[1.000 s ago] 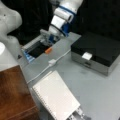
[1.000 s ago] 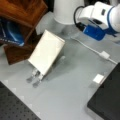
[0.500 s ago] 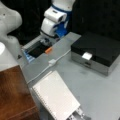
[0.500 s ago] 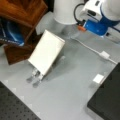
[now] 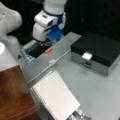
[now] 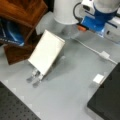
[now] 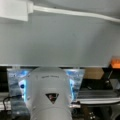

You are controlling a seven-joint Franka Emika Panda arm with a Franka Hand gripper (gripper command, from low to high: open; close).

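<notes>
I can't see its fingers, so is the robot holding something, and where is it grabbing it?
It cannot be told. The gripper is low over a dark tray, beside an orange block, fingertips hidden.

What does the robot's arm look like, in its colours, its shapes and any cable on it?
The arm is white with rounded, glossy links and a blue band at the wrist. The gripper has a white boxy body over a blue part; in a front view a black cable loops beside it. In the wrist view a grey rounded housing bears a small dark triangular mark.

Softly blurred throughout, evenly lit from above on the grey table (image 5: 95,87), dark behind the arm, with a faint shadow beside the tilted pad (image 6: 47,51) and blue glow in the wrist view
</notes>
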